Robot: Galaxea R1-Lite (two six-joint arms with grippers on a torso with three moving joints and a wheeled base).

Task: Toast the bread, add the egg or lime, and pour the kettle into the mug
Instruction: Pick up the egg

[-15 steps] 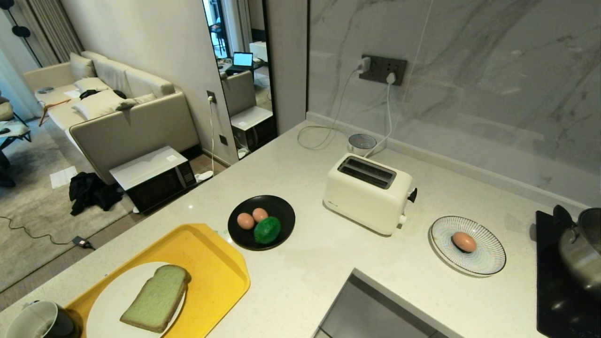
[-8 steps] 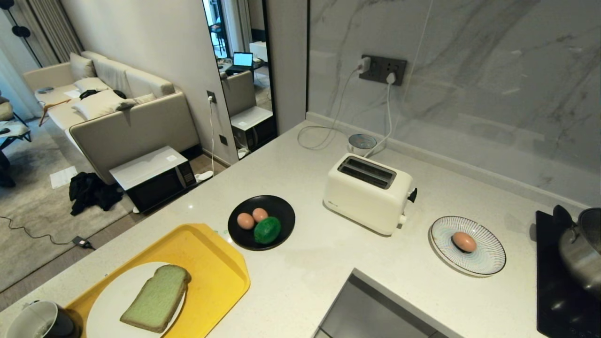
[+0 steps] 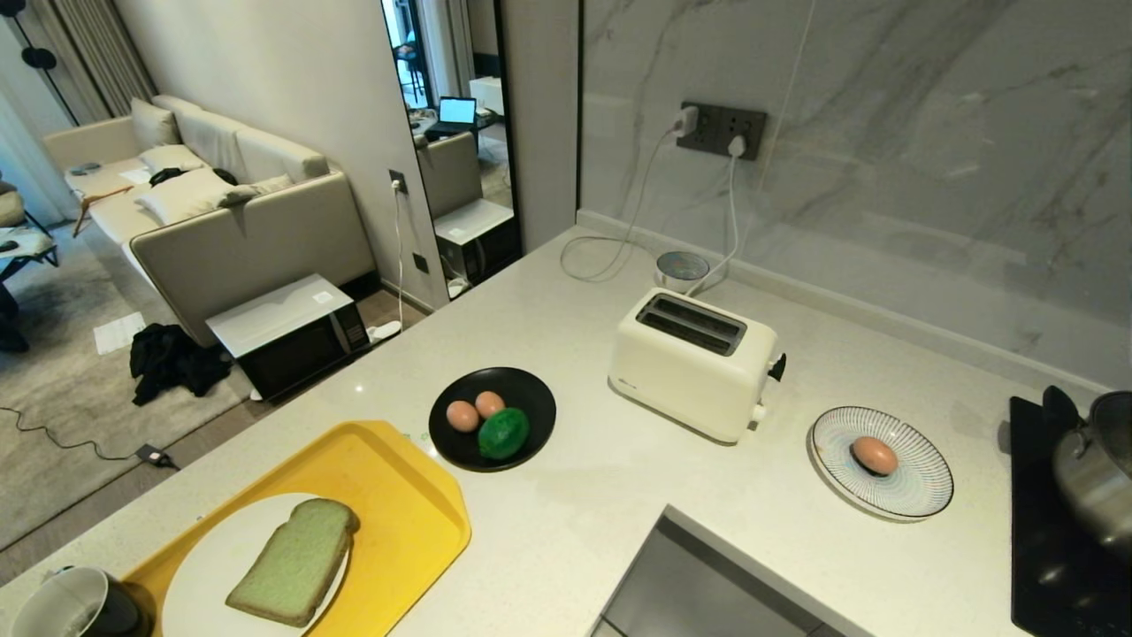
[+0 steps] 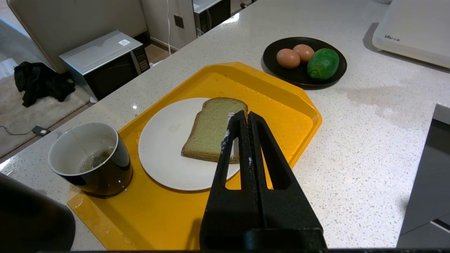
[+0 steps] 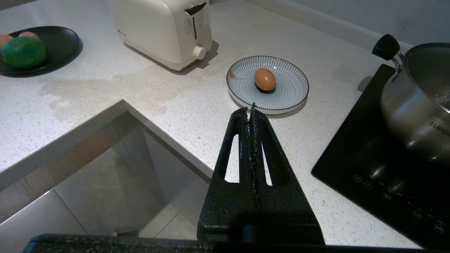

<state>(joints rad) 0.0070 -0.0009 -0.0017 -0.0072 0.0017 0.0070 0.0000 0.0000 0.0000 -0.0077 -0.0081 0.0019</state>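
Note:
The bread [image 3: 296, 562] lies flat on a white plate [image 3: 199, 548] on a yellow tray [image 3: 398, 478]. Beside it on the tray stands the mug [image 4: 117, 174]. A black dish [image 3: 535, 389] holds two eggs [image 3: 462, 416] and the lime [image 3: 504, 433]. A third egg [image 3: 874, 455] sits on a striped plate [image 3: 924, 495] right of the cream toaster [image 3: 694, 367]. My left gripper [image 4: 248, 113] is shut and empty above the tray, by the bread [image 4: 211, 126]. My right gripper [image 5: 250, 108] is shut and empty, short of the striped plate [image 5: 291, 91]. The kettle is only partly in view.
A steel pot [image 3: 1092, 469] stands on a black hob [image 3: 1052, 566] at the far right. A round base [image 3: 682, 265] and cables lie behind the toaster by the marble wall. The counter has a cut-out [image 3: 699, 584] at the front. A sofa and a microwave are on the floor to the left.

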